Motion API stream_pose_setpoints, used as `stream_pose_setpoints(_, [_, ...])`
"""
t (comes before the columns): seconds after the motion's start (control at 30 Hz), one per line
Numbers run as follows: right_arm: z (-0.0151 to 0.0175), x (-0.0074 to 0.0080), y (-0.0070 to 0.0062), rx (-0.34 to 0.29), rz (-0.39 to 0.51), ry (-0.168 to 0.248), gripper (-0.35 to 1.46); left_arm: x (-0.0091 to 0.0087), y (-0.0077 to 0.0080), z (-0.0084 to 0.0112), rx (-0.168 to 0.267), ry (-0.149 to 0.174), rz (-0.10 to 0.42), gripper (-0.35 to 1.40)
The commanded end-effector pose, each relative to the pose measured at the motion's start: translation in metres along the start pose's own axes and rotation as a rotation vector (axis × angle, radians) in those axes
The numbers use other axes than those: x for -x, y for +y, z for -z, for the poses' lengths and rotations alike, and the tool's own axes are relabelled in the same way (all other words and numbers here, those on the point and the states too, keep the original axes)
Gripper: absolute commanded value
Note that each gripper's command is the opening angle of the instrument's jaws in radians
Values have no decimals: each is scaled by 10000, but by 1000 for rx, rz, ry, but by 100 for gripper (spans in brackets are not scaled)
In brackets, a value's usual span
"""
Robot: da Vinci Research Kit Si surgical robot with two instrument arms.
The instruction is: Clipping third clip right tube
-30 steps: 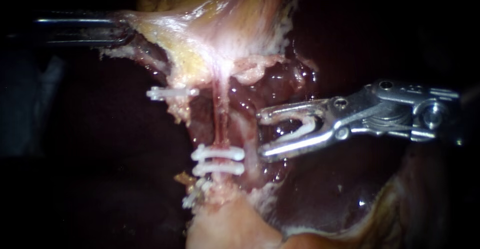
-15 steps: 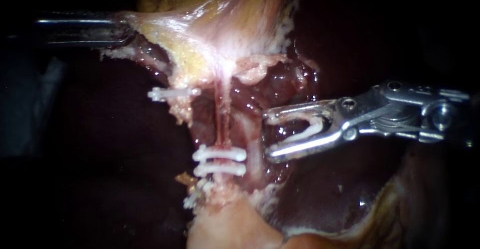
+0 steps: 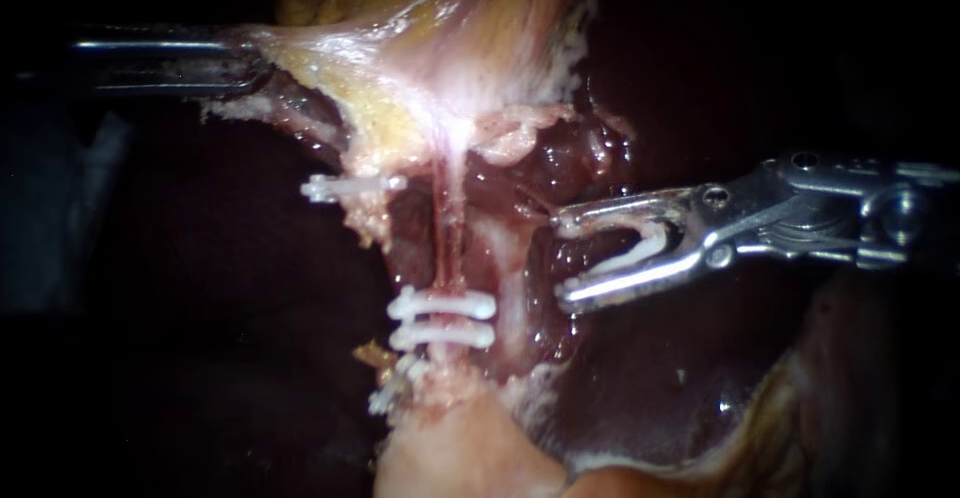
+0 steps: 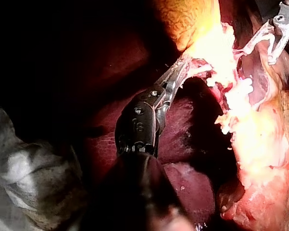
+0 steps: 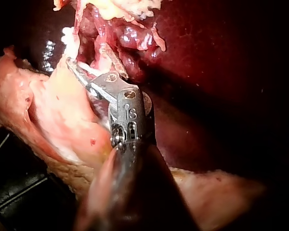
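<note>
The right tube (image 3: 447,228) runs thin and pink down from the gallbladder (image 3: 430,58) to two white clips (image 3: 441,305) across its lower end. My right instrument (image 3: 562,263) hangs a little to the right of the tube, apart from it. Its jaws stand wide with a white clip (image 3: 632,254) seated between them, touching both. My left instrument (image 3: 240,58) comes in at the upper left, shut on pale gallbladder tissue and holding it taut. In the left wrist view its jaws (image 4: 180,67) grip the same pale tissue.
A single white clip (image 3: 345,188) sits on the left tube, and another clip (image 3: 385,398) lies lower down beside pale tissue. Dark liver (image 3: 650,388) surrounds the field. Yellow fatty tissue (image 3: 380,118) hangs above the tubes.
My right instrument has drawn back to the right and slightly up, away from the right tube, its clip still in the jaws. The left instrument holds steady.
</note>
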Motion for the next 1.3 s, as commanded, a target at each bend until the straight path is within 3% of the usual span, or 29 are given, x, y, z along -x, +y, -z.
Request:
stream_pose_setpoints(0.03, [-1,0,1,6,-1,3,47,0,0,0,0,0,0,-35])
stream_pose_setpoints(0.1, [-2,1,3,16,5,6,47,0,0,0,0,0,0,-35])
stream_pose_setpoints(0.4, [-7,16,10,54,32,-52,48,0,0,0,0,0,0,-35])
stream_pose_setpoints(0.83, [-16,37,12,66,46,-115,48,0,0,1,0,0,0,-35])
stream_pose_setpoints(1.1, [-25,40,21,81,47,-115,47,0,0,1,0,0,0,-35])
stream_pose_setpoints(1.3, [-46,42,32,119,-9,-105,48,0,0,1,0,0,0,-35])
